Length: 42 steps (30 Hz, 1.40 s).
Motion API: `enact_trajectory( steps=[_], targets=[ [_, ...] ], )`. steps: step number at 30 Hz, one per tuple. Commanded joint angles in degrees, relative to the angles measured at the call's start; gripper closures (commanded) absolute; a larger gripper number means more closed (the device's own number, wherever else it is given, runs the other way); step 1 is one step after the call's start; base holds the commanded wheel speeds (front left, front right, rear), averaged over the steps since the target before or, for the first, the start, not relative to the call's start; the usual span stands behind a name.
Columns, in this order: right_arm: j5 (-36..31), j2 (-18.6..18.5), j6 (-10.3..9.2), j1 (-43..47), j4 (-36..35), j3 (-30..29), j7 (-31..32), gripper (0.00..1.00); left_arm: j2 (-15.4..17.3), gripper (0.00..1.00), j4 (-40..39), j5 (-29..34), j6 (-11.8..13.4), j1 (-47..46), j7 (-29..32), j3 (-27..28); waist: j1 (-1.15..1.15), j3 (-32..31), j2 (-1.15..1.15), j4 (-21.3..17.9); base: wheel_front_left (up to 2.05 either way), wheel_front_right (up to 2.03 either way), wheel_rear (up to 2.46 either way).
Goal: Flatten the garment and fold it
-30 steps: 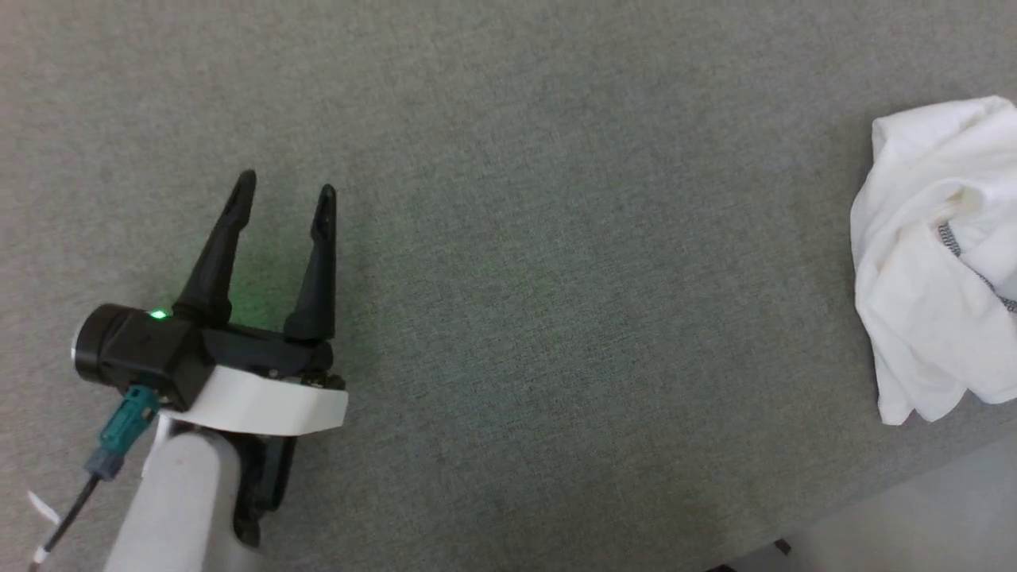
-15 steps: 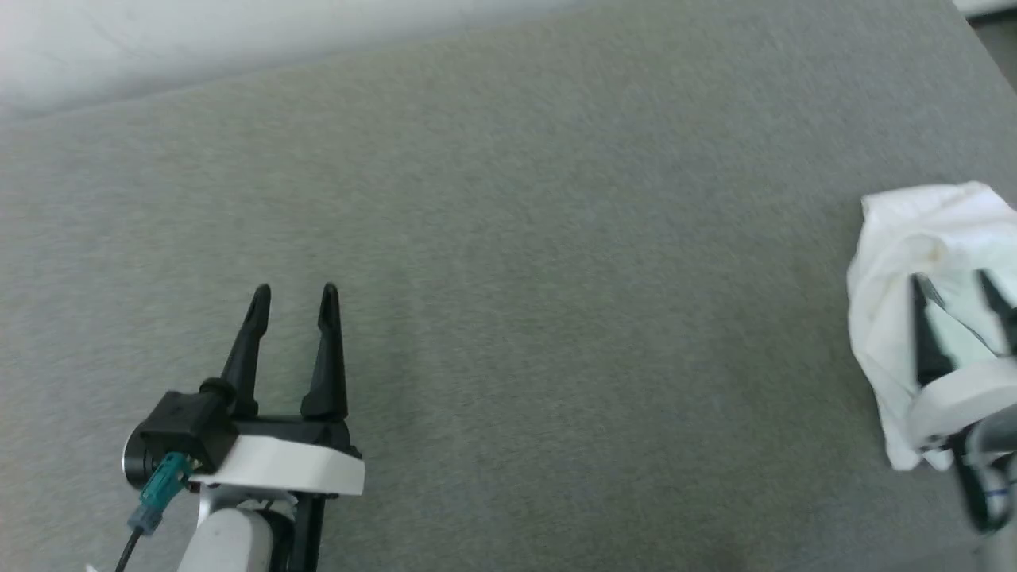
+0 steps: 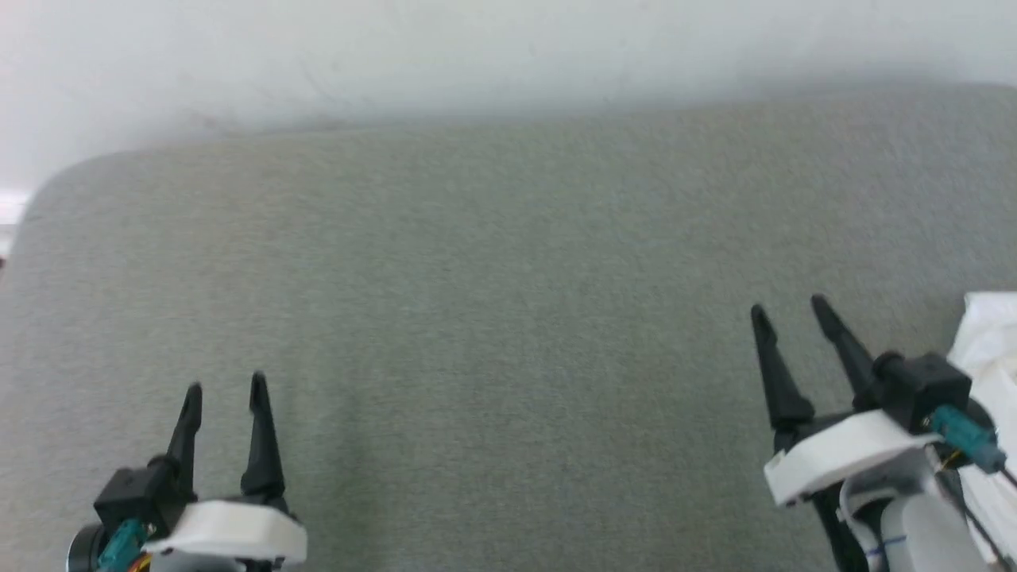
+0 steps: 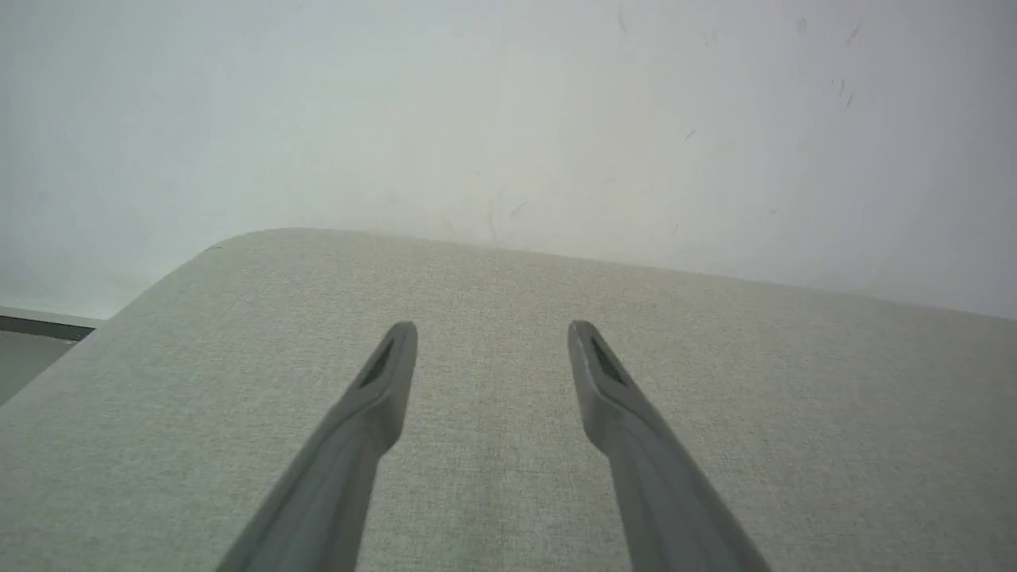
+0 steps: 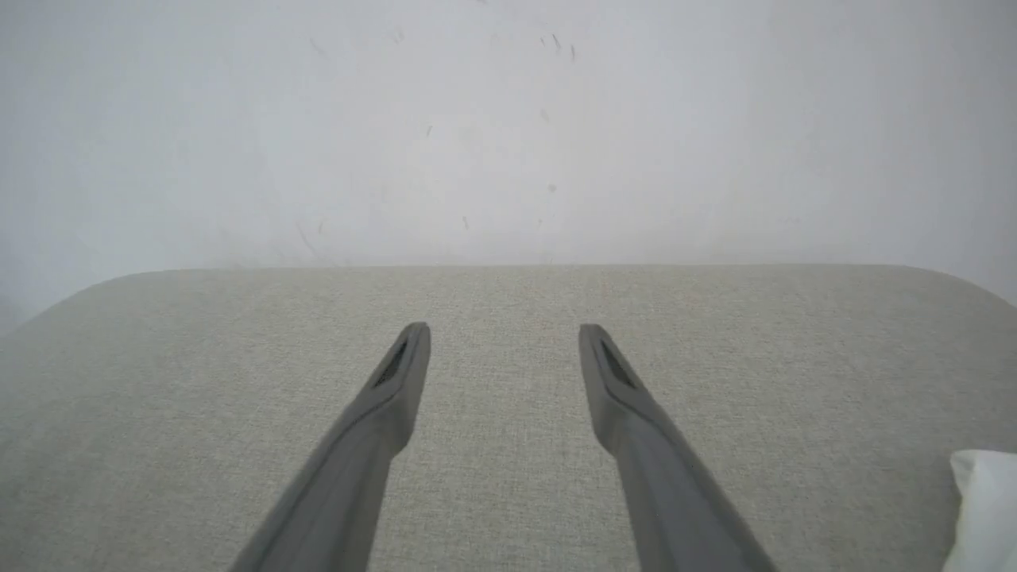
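Observation:
The garment is a crumpled white heap at the right edge of the grey padded table, partly behind my right arm; a corner of the garment shows at the lower right of the right wrist view. My right gripper stands open just left of it, apart from the cloth, with nothing between its fingers. My left gripper is open and empty over the table's near left. In the wrist views the left gripper and the right gripper point toward the far wall.
A pale wall runs behind the table's far edge. The table's far left corner is rounded, and the floor shows beyond it. Bare grey surface lies between the two grippers.
The head camera has tilted up and turned, so the wall came into view and the garment slid to the right edge. My right gripper has come into view beside the garment. Both grippers stayed open.

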Motion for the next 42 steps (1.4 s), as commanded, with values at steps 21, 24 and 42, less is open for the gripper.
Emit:
enact_trajectory(
  steps=[21, 24, 42],
  targets=[
    [-1.74, 1.42, -0.05, 14.79, -7.06, -2.4, 0.38, 0.0, 2.77, 0.0, 6.13, 4.77, -0.29, 2.48, 0.6, -4.62, 0.01, -7.63, 0.0, 4.97, 0.0, 0.0, 0.0],
    [-1.57, 1.23, 0.0, 14.53, -6.87, -2.03, 0.75, 1.0, 2.46, 1.0, 6.25, 4.38, -0.16, 2.83, 0.66, -4.63, 0.01, -7.64, 0.0, 4.84, 0.0, 0.0, 0.0],
    [-2.64, 1.23, -0.02, 13.38, -6.67, -1.98, 1.42, 1.0, 1.27, 1.0, 4.94, 6.12, -0.63, 2.21, 2.53, -4.1, 0.01, -7.73, 0.0, 4.49, 0.0, 0.0, 0.0]
  ],
)
